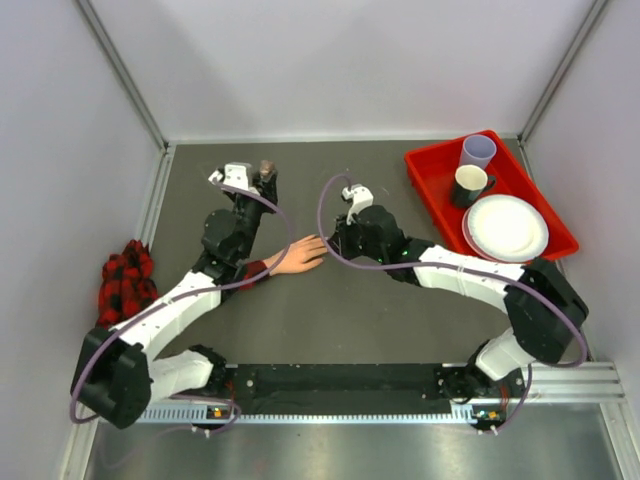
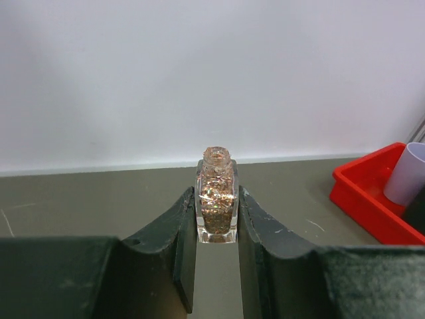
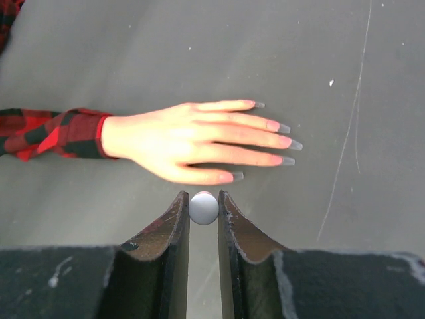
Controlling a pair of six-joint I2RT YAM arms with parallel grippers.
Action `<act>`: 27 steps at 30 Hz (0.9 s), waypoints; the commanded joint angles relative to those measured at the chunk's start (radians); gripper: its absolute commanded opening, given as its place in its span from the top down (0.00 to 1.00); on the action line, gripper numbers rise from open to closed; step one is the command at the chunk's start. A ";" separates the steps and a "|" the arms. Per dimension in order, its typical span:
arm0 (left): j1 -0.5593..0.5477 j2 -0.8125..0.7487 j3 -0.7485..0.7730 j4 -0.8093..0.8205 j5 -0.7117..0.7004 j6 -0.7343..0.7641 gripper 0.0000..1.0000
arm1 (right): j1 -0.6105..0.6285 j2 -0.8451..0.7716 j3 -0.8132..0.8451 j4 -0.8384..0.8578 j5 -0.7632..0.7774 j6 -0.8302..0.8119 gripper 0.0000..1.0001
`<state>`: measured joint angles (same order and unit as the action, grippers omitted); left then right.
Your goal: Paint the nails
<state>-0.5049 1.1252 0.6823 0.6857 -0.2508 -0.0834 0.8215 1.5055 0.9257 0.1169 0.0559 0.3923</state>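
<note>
The long, grey-tipped nails of the peach mannequin hand in its red-and-black plaid sleeve lie flat mid-table. You can tell them apart only in the right wrist view; from overhead they blur. Your right gripper pinches a small silvery round knob near the hand. Your left gripper clamps an uncapped, clear glittery polish bottle toward the back wall.
</note>
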 commanded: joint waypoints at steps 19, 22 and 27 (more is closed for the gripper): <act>0.052 0.142 -0.158 0.373 0.153 -0.030 1.00 | 0.079 0.219 -0.048 0.363 0.160 -0.032 1.00; 0.054 0.130 -0.165 0.367 0.157 -0.029 1.00 | 0.085 0.220 -0.048 0.348 0.165 -0.033 1.00; 0.052 0.122 -0.170 0.354 0.165 -0.027 1.00 | 0.093 0.234 -0.047 0.331 0.170 -0.027 1.00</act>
<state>-0.4576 1.2789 0.5186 0.9672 -0.1055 -0.1040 0.8963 1.7313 0.8749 0.4252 0.2005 0.3744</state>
